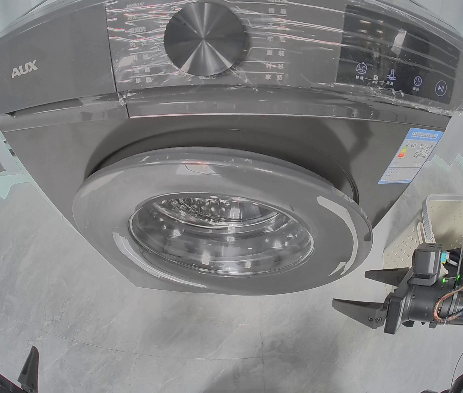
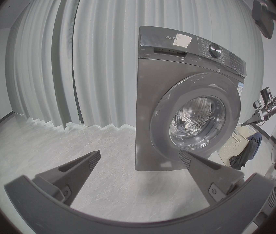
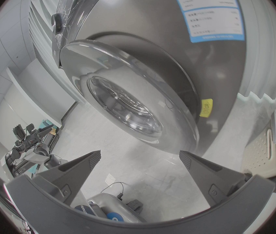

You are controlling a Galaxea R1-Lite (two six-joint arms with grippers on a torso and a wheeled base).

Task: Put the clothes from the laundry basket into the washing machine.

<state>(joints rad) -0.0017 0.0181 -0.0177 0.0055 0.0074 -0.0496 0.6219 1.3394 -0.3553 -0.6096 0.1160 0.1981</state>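
Clearly favours the right gripper (image 1: pixel 351 289): jaws spread and empty, tips aimed at the right rim of the shut door (image 1: pixel 220 230), laundry basket (image 1: pixel 450 219) just behind it. Dark clothes (image 2: pixel 246 150) draped over that basket's rim, beside the washing machine (image 2: pixel 151 91). Leaves the left gripper (image 1: pixel 13 340), likewise spread, low and well apart leftward.

Grey washing machine (image 1: pixel 220 129), door (image 1: pixel 220 230) shut; beside it, a cream laundry basket (image 1: pixel 452 219), dark clothes (image 2: pixel 246 150) over its rim.

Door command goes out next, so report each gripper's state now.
Left gripper: open, holding nothing.
Right gripper: open, holding nothing.
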